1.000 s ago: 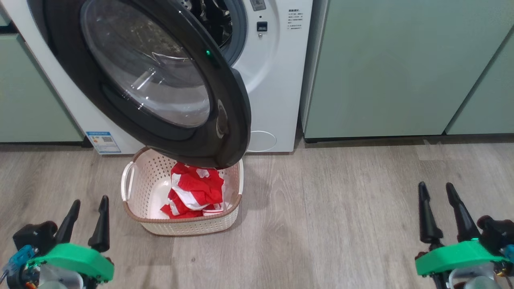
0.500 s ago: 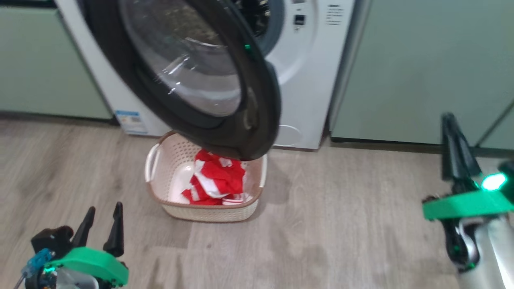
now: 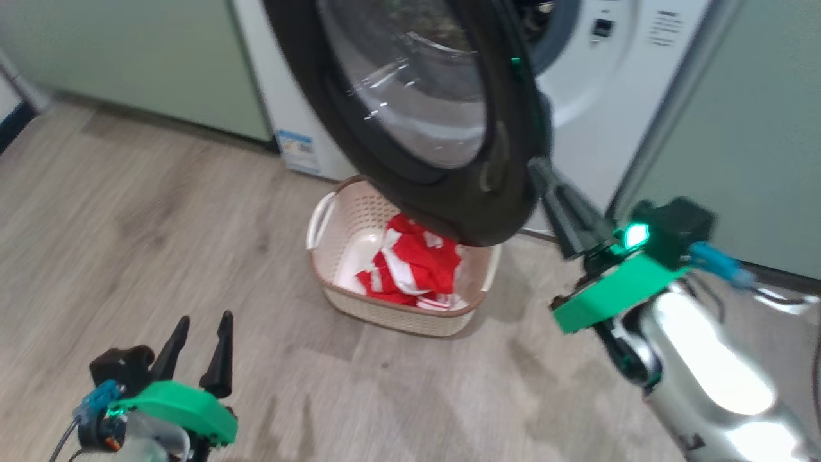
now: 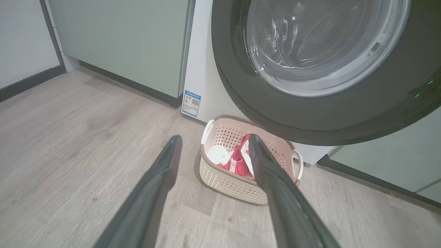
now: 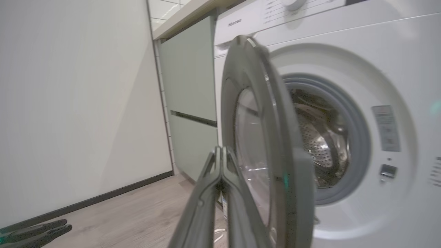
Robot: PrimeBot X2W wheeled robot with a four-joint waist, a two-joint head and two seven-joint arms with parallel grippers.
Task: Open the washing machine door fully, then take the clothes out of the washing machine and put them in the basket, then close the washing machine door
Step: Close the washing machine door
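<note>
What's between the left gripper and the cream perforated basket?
Only bare grey wood-look floor between left gripper and cream perforated basket, seen in head view.

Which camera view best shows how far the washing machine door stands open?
The right wrist view: it sees the washing machine door edge-on, swung clear of the drum. The head view shows its outer face from above, top cut off; the left wrist view shows that face square-on.
</note>
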